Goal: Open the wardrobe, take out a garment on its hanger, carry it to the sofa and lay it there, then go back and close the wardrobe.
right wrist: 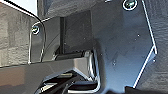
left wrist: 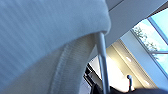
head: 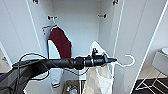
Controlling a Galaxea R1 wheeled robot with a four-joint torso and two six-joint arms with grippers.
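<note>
Left arm (head: 50, 63) reaches right; left jaws (head: 113, 60) grip hanger (head: 128, 61), T-shirt (head: 100, 77) hanging, before open wardrobe (head: 75, 25). Maroon jacket (head: 61, 42) inside. Right jaws: can't tell.

Head cam sits high, looking forward and a bit down into the open wardrobe (head: 75, 22), fairly close. Left wrist cam is jammed right against the white T-shirt (left wrist: 42, 37) and hanger (left wrist: 102, 62), tilted up toward a window; the head cam sees both too. Right wrist cam just faces the robot's own dark plate.
</note>
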